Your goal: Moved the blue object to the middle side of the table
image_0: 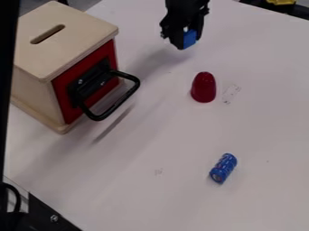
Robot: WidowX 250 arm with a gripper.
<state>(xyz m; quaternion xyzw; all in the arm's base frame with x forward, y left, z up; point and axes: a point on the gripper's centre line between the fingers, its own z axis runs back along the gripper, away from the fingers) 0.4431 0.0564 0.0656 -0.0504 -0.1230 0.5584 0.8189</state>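
Note:
At the top of the camera view the black gripper (pixel 184 36) hangs over the far part of the table, shut on a small blue block (pixel 189 39). The block shows between the fingers, and its far side is hidden by them. A shadow lies on the white table (pixel 151 149) below and to the left of the gripper. A second blue thing, a patterned cylinder (pixel 223 168), lies on its side toward the lower right, well apart from the gripper.
A dark red, rounded cup-like piece (pixel 203 87) stands below and right of the gripper. At the left is a wooden box (pixel 66 54) with a top slot, a red front and a black handle (pixel 114 101) jutting out. Black hardware occupies the lower left corner.

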